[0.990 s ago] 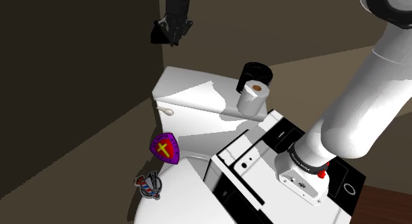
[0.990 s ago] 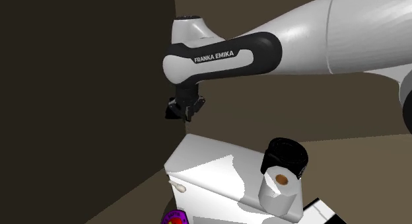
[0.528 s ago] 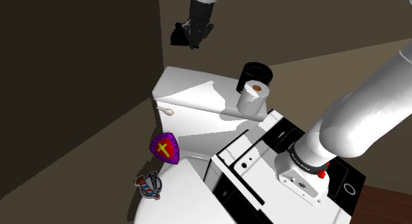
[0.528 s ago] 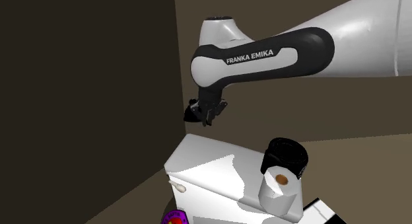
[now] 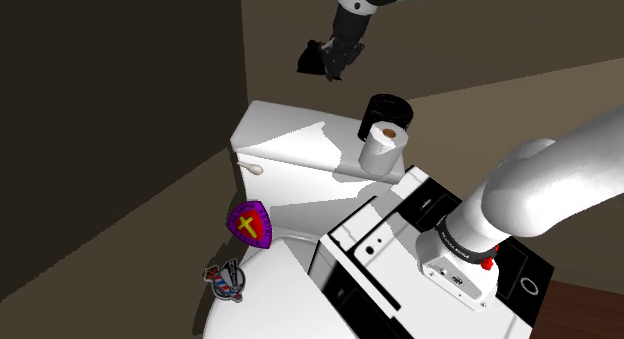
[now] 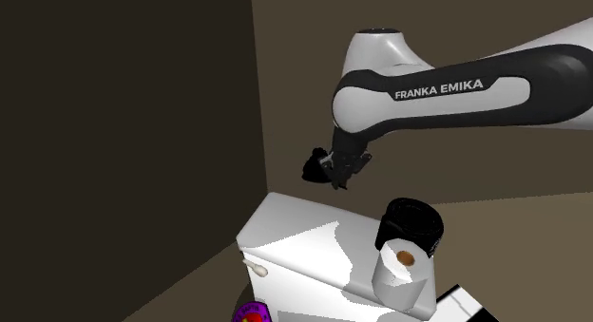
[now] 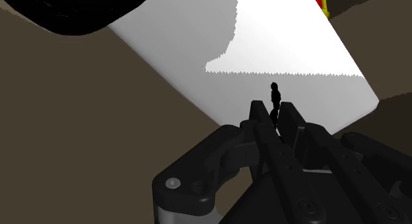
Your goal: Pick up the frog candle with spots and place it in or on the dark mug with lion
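Frog candle (image 6: 315, 165), clasped between the nearly closed fingers of the gripper (image 6: 338, 180), hangs in the air above the white cistern (image 6: 314, 239). The dark mug (image 6: 411, 220) stands lower and toward the second exterior view's right of it, on the cistern's top just behind a paper roll (image 6: 401, 273), so the carry runs rightward, then down. The candle reads as a small black lump; its spots are probably lost in shade
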### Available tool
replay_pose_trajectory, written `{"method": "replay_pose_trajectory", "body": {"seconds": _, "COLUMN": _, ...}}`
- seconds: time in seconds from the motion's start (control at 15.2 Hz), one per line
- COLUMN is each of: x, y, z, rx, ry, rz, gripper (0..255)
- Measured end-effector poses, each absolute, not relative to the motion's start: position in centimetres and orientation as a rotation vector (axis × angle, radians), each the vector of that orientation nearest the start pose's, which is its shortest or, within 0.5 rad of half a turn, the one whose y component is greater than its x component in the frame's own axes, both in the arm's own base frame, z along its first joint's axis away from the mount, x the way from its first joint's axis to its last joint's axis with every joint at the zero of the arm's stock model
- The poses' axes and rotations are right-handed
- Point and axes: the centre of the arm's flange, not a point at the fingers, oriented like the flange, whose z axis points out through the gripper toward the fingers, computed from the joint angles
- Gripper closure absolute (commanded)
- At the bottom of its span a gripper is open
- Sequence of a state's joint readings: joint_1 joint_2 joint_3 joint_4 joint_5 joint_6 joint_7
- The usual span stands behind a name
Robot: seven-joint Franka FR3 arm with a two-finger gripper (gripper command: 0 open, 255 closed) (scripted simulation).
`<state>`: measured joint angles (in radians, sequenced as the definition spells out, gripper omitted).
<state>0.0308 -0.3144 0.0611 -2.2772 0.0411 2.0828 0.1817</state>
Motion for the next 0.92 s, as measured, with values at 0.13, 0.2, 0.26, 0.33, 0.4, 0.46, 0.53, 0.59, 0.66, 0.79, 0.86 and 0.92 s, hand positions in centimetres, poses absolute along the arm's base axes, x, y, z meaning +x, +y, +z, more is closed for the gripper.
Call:
{"method": "replay_pose_trajectory", "body": {"seconds": 0.13, "x": 44.4, "y": 2.7, "z": 49.4, "rx": -3.098, "ry": 0.17, "rz": -0.181, "gripper": 255}}
{"method": "replay_pose_trajectory", "body": {"seconds": 0.2, "x": 43.7, "y": 1.7, "z": 49.3, "rx": -3.098, "ry": 0.17, "rz": -0.18, "gripper": 255}}
{"method": "replay_pose_trajectory", "body": {"seconds": 0.26, "x": 42.9, "y": 0.8, "z": 49.3, "rx": -3.098, "ry": 0.17, "rz": -0.18, "gripper": 255}}
{"method": "replay_pose_trajectory", "body": {"seconds": 0.33, "x": 41.8, "y": 0.0, "z": 49.3, "rx": -3.098, "ry": 0.17, "rz": -0.18, "gripper": 255}}
{"method": "replay_pose_trajectory", "body": {"seconds": 0.4, "x": 41.0, "y": -1.2, "z": 49.3, "rx": -3.098, "ry": 0.17, "rz": -0.18, "gripper": 255}}
{"method": "replay_pose_trajectory", "body": {"seconds": 0.46, "x": 40.2, "y": -2.0, "z": 49.3, "rx": -3.098, "ry": 0.17, "rz": -0.18, "gripper": 255}}
{"method": "replay_pose_trajectory", "body": {"seconds": 0.53, "x": 39.3, "y": -2.8, "z": 49.2, "rx": -3.098, "ry": 0.17, "rz": -0.18, "gripper": 255}}
{"method": "replay_pose_trajectory", "body": {"seconds": 0.59, "x": 38.4, "y": -3.7, "z": 49.1, "rx": -3.098, "ry": 0.17, "rz": -0.181, "gripper": 255}}
{"method": "replay_pose_trajectory", "body": {"seconds": 0.66, "x": 37.6, "y": -4.6, "z": 49.1, "rx": -3.098, "ry": 0.17, "rz": -0.181, "gripper": 255}}
{"method": "replay_pose_trajectory", "body": {"seconds": 0.79, "x": 35.8, "y": -7.0, "z": 48.9, "rx": -3.097, "ry": 0.171, "rz": -0.18, "gripper": 255}}
{"method": "replay_pose_trajectory", "body": {"seconds": 0.86, "x": 34.7, "y": -8.1, "z": 48.9, "rx": -3.097, "ry": 0.171, "rz": -0.18, "gripper": 255}}
{"method": "replay_pose_trajectory", "body": {"seconds": 0.92, "x": 33.9, "y": -8.9, "z": 48.8, "rx": -3.097, "ry": 0.17, "rz": -0.181, "gripper": 255}}
